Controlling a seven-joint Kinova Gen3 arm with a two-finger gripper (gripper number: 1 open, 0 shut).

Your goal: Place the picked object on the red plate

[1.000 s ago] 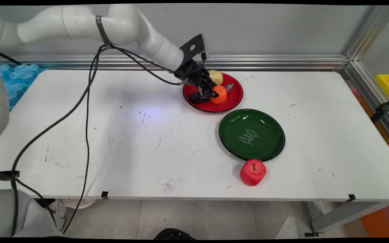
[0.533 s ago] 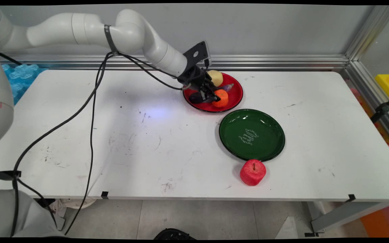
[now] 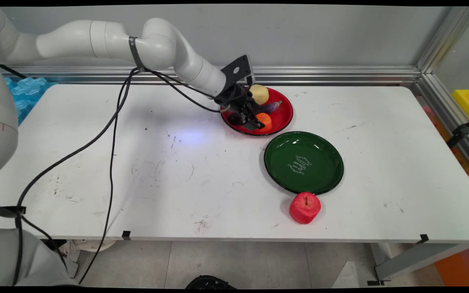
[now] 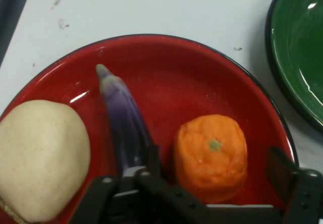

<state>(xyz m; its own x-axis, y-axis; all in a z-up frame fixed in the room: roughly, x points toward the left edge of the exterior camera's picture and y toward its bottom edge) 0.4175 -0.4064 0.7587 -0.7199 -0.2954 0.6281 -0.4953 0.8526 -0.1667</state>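
two jaws spread around orange (image 4: 212, 151), eggplant (image 4: 124, 120) just beside

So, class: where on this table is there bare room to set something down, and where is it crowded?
Free: the green plate, and the table left of both plates. Crowded: the red plate, with orange, eggplant, pale fruit and the gripper.

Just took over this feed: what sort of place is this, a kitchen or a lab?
Most likely a robot lab bench, not a kitchen: a scuffed white table fenced by aluminium framing, and toy produce like the orange and eggplant on a red plate.
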